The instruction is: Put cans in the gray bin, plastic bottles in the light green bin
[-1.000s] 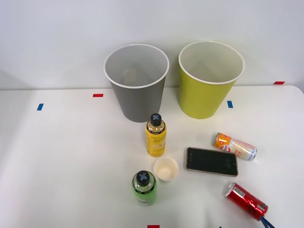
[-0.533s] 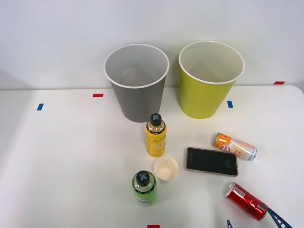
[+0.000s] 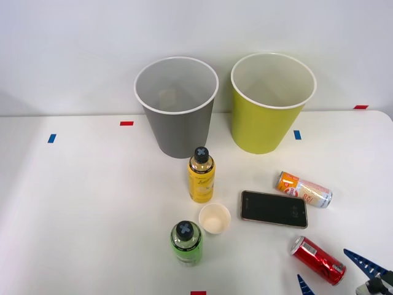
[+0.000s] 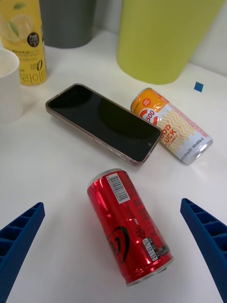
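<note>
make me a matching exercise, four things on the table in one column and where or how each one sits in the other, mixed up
Things:
1. red can
2. yellow bottle
3. paper cup
4. phone

Places or states:
A. standing upright just in front of the gray bin
B. lying flat, screen up, between the two cans
C. lying on its side between the open fingers of the right gripper
D. standing open between the yellow bottle and the green bottle

Pairs: 1-C, 2-A, 3-D, 4-B

A lab test bench: white table [image 3: 80, 209] with coloured tape markers [image 3: 126, 123], blank wall [image 3: 73, 49].
</note>
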Action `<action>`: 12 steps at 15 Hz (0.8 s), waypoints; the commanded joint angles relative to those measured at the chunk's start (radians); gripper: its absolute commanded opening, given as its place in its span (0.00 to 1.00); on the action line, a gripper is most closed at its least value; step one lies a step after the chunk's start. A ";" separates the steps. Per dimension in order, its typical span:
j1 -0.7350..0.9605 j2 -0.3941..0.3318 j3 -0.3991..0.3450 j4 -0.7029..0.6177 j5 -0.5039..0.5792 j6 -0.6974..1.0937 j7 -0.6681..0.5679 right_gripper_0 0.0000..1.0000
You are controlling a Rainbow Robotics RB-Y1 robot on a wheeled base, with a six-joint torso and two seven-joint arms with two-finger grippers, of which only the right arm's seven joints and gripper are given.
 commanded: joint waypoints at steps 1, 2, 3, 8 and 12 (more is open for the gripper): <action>-0.011 -0.074 -0.087 -0.231 -0.010 0.373 -0.035 1.00; -0.024 -0.093 -0.090 -0.263 0.016 0.451 -0.072 1.00; -0.033 -0.114 -0.085 -0.263 0.062 0.511 -0.133 1.00; -0.149 -0.271 0.024 -0.263 0.276 0.801 -0.382 1.00; -0.271 -0.311 0.116 -0.263 0.272 0.911 -0.393 1.00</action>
